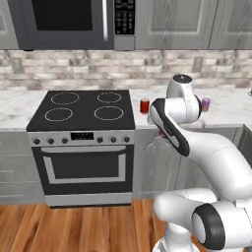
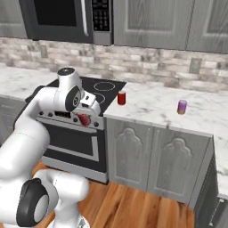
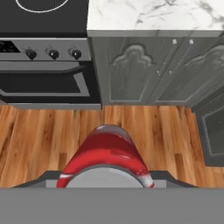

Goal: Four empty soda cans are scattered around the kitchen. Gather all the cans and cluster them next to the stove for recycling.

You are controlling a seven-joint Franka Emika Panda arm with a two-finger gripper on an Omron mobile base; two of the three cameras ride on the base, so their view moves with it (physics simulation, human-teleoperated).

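My gripper [image 2: 84, 116] is shut on a red soda can [image 3: 106, 151], held in the air in front of the counter, above the wood floor. In the right base view this held can [image 2: 83, 119] hangs under the hand, in front of the stove's [image 2: 108, 86] right front corner. A second red soda can [image 1: 144, 106] stands upright on the white counter just right of the stove [image 1: 83, 106], the same can [image 2: 121, 98] showing in the right base view. The stove's knob row [image 3: 53, 54] lies at the upper left of the hand view.
A small purple soda can [image 1: 205, 103] stands on the marble counter [image 2: 151, 104] further right. Grey cabinet doors [image 3: 131, 72] run below the counter. A microwave [image 1: 64, 22] hangs above the stove. A dark appliance front [image 3: 212, 127] stands at the right beside the wood floor [image 3: 52, 131].
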